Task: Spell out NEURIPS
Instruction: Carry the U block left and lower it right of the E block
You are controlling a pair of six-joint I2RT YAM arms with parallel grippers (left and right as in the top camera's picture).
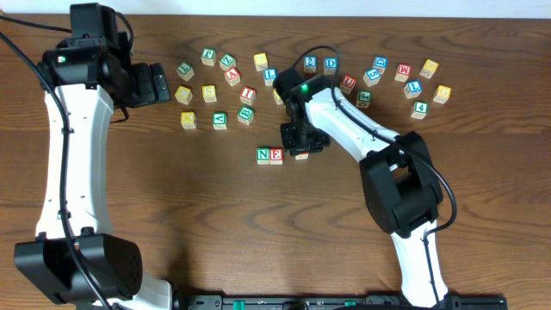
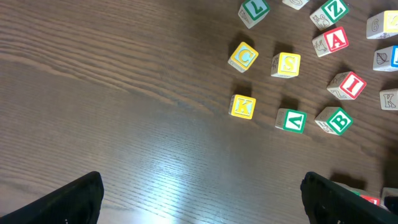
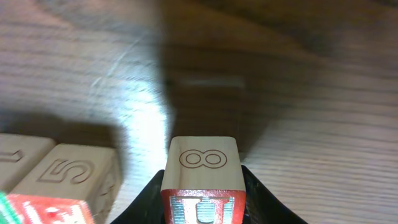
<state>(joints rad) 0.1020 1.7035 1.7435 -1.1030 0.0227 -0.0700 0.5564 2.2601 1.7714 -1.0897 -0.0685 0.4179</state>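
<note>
Cubes N (image 1: 263,156) and E (image 1: 276,156) sit side by side on the table. Just right of them is the red U cube (image 1: 301,156), with my right gripper (image 1: 303,145) shut on it. In the right wrist view the U cube (image 3: 202,180) shows an engraved 8 on its side, a black finger (image 3: 264,202) presses each flank, and a narrow gap separates it from the E cube (image 3: 68,177). A yellow S cube (image 2: 286,64) and a red I cube (image 2: 350,85) lie in the left cluster. My left gripper (image 1: 164,84) hangs open beside that cluster, nothing between its fingers (image 2: 74,199).
Around S and I lie other cubes: C (image 2: 243,56), K (image 2: 242,106), B (image 2: 336,121), A (image 2: 333,41). A second scatter at the back right includes 2 (image 1: 310,63), D (image 1: 331,63), M (image 1: 402,72) and 4 (image 1: 419,109). Bare wood runs in front of the N and E cubes.
</note>
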